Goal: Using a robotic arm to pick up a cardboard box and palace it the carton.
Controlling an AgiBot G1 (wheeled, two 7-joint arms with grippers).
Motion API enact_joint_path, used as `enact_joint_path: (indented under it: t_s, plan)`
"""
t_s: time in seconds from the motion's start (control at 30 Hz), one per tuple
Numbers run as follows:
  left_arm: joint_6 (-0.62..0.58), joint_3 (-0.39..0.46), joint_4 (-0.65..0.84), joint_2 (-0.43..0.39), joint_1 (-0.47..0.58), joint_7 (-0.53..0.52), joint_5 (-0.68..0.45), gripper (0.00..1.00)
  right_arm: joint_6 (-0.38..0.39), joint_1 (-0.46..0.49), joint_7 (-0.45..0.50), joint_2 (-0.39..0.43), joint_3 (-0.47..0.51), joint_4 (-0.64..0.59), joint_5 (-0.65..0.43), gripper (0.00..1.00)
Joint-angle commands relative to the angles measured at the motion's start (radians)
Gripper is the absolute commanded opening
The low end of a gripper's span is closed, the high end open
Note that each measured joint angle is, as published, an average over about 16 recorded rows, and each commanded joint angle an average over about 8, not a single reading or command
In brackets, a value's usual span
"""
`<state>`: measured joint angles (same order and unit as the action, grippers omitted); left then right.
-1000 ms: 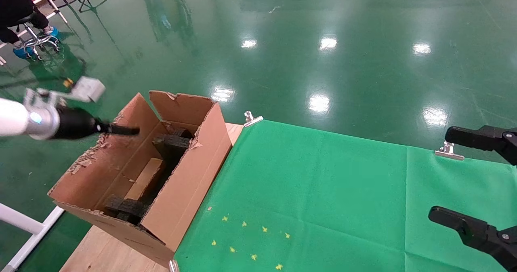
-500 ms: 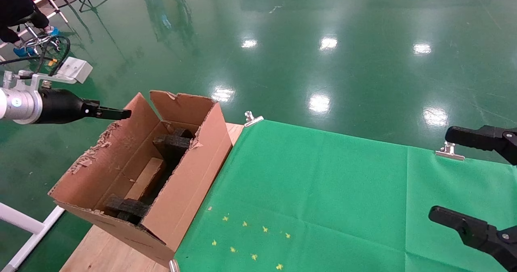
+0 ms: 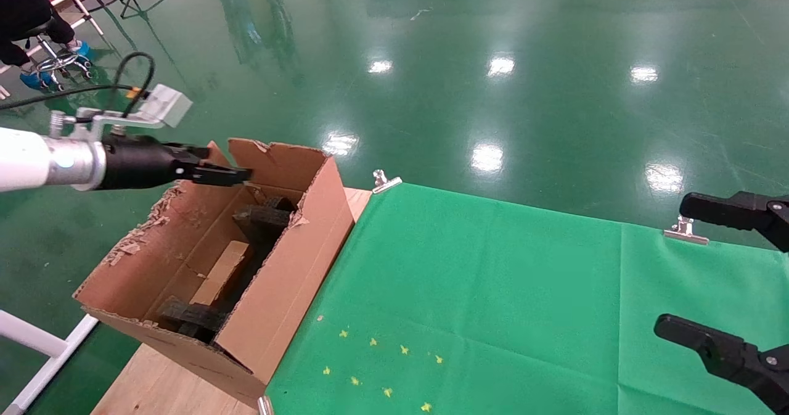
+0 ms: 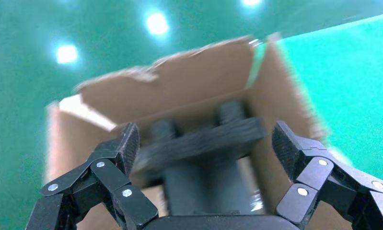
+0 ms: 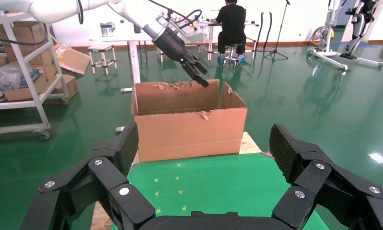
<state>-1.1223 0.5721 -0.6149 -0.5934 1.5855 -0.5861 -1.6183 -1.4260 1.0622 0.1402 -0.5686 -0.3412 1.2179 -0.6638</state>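
The carton (image 3: 290, 279) stands open on the table's left end, with ragged flaps and black foam pieces (image 3: 265, 217) inside. The small cardboard box (image 3: 223, 271) lies on the carton's floor between the foam pieces. My left gripper (image 3: 212, 172), on the white robotic arm (image 3: 24, 165), hovers over the carton's far left flap, open and empty. In the left wrist view the gripper (image 4: 207, 143) looks down at the foam inside the carton (image 4: 199, 86). My right gripper (image 3: 709, 273) is parked open over the table's right side. It also shows in the right wrist view (image 5: 206, 143), facing the carton (image 5: 189, 127).
A green cloth (image 3: 493, 291) covers the table, held by metal clips (image 3: 385, 182) (image 3: 684, 233), with small yellow marks (image 3: 382, 359) near the front. Bare wood (image 3: 160, 378) shows under the carton. A person on a stool (image 3: 31, 20) is far left.
My left gripper first drew back up and to the left, away from the carton. It has since swung back to the right, over the carton's far left flap. The right arm has not moved.
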Motion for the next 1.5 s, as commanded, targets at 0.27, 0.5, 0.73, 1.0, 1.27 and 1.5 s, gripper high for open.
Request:
enact_joint_path:
  t_s: [0.27,0.5,0.73,1.0,1.27,1.5]
  plan:
    - [-0.070,-0.055,-0.126,-0.003,-0.096,0.075,0.167,1.00,0.000,0.000,0.000,0.000,0.000,0.000,0.000,1.00]
    - [-0.125,-0.098,-0.224,-0.006,-0.171,0.133,0.297,1.00,0.000,0.000,0.000,0.000,0.000,0.000,0.000,1.00]
    - [-0.179,-0.141,-0.322,-0.009,-0.246,0.192,0.427,1.00,0.000,0.000,0.000,0.000,0.000,0.000,0.000,1.00]
    - [-0.242,-0.190,-0.434,-0.012,-0.331,0.258,0.575,1.00,0.000,0.000,0.000,0.000,0.000,0.000,0.000,1.00]
    - [-0.304,-0.238,-0.545,-0.015,-0.417,0.325,0.723,1.00,0.000,0.000,0.000,0.000,0.000,0.000,0.000,1.00]
    - [-0.355,-0.278,-0.636,-0.017,-0.486,0.379,0.844,1.00,0.000,0.000,0.000,0.000,0.000,0.000,0.000,1.00]
